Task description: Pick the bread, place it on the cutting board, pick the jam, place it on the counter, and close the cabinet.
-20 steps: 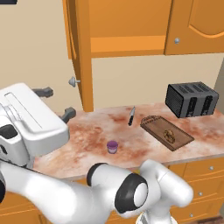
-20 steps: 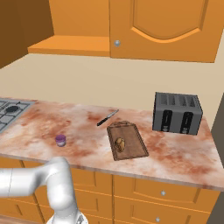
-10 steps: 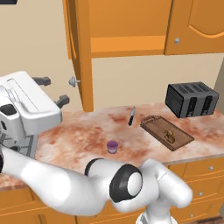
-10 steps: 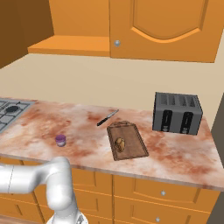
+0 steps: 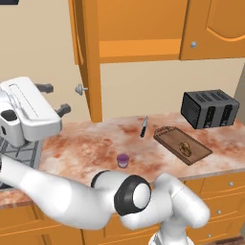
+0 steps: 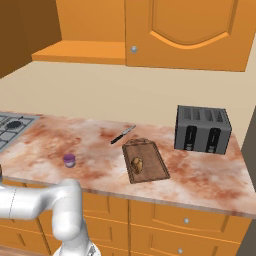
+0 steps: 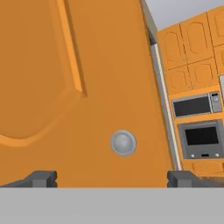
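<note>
The bread (image 5: 184,148) (image 6: 136,164) lies on the dark cutting board (image 5: 168,136) (image 6: 152,165). The purple jam (image 5: 123,160) (image 6: 69,160) stands on the marbled counter (image 5: 91,143) (image 6: 200,172), left of the board. The cabinet door (image 5: 89,62) (image 7: 87,65) hangs open, seen edge-on in the left base view, with its silver knob (image 5: 80,89) (image 7: 123,142) facing my gripper. My gripper (image 5: 55,99) (image 7: 113,179) is open and empty, held just left of the knob and apart from it.
A knife (image 5: 144,127) (image 6: 122,134) lies behind the board. A black toaster (image 5: 209,108) (image 6: 202,129) stands at the right. A grey hob (image 5: 19,153) (image 6: 12,125) is at the counter's left end. The neighbouring cabinet door (image 6: 190,30) is shut.
My hand has risen a little beside the open door, and the elbow has barely moved. Bread, jam and door have stayed put.
</note>
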